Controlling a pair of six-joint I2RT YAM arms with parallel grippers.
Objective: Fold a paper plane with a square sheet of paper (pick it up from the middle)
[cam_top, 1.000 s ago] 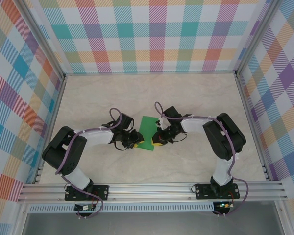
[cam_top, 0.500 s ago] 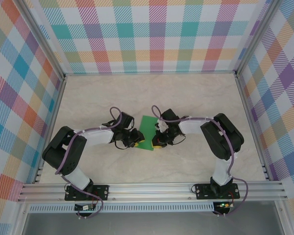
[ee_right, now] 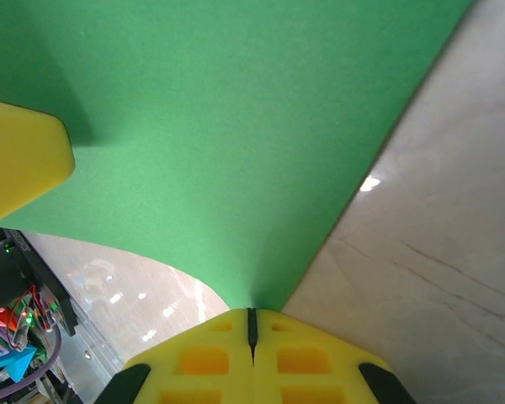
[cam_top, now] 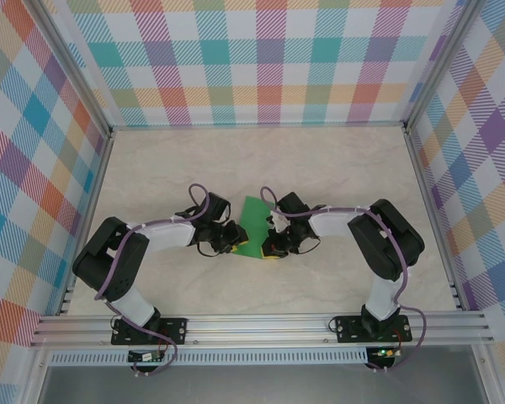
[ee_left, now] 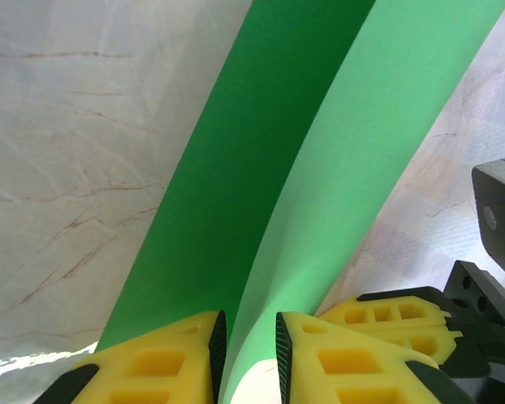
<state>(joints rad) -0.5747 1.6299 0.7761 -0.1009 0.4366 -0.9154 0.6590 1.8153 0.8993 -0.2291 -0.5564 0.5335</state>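
Marble-look table (cam_top: 345,168) lies under both arms. Bright-green square sheet of paper (cam_top: 254,220) spans between the two grippers, bowed and apparently off the surface, running forward from their fingertips. It's probably held up to start a fold. Right gripper (ee_right: 252,313) is clamped tight on the sheet's near edge. Left gripper (ee_left: 244,324) is narrow, with the sheet running between its pads; can't tell if it's pinched.
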